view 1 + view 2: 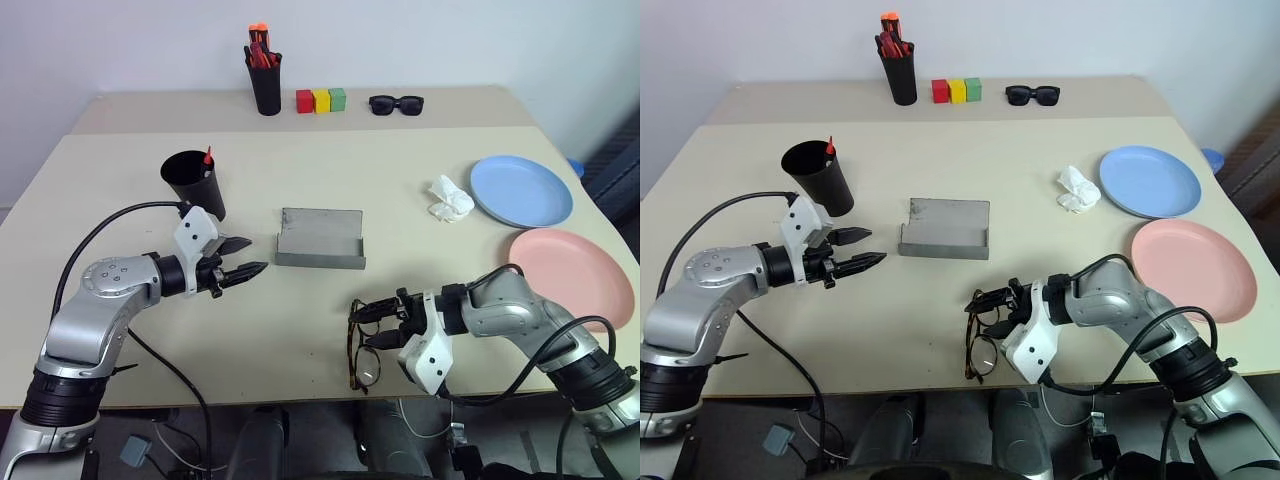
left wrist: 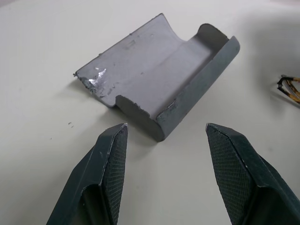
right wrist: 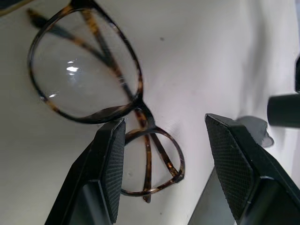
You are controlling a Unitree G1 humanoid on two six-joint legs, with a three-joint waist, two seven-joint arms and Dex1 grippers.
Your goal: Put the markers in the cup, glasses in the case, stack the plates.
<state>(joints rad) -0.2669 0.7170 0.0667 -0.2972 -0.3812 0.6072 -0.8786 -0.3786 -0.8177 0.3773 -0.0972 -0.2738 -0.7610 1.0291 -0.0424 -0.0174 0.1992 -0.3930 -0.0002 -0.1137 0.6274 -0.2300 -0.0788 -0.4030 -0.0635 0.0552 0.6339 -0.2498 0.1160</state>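
Observation:
The glasses [image 1: 362, 362], thin tortoise-brown frames with round lenses, lie folded on the table near its front edge. My right gripper [image 1: 366, 327] hovers open right over them, its fingers [image 3: 110, 164] on either side of the bridge without closing on it. The grey case [image 1: 320, 240] lies open at mid-table, flap back. My left gripper [image 1: 258, 254] is open beside the case's left end [image 2: 159, 70], holding nothing. The black cup [image 1: 193, 180] stands behind the left gripper, a red marker tip [image 1: 208, 157] poking out. The blue plate [image 1: 520, 190] and pink plate [image 1: 570, 275] lie side by side at the right.
A crumpled white tissue [image 1: 448, 198] lies left of the blue plate. Along the back stand a black holder of orange-red markers [image 1: 265, 80], three coloured blocks [image 1: 320, 100] and black sunglasses [image 1: 396, 104]. Open tabletop lies between the case and the glasses.

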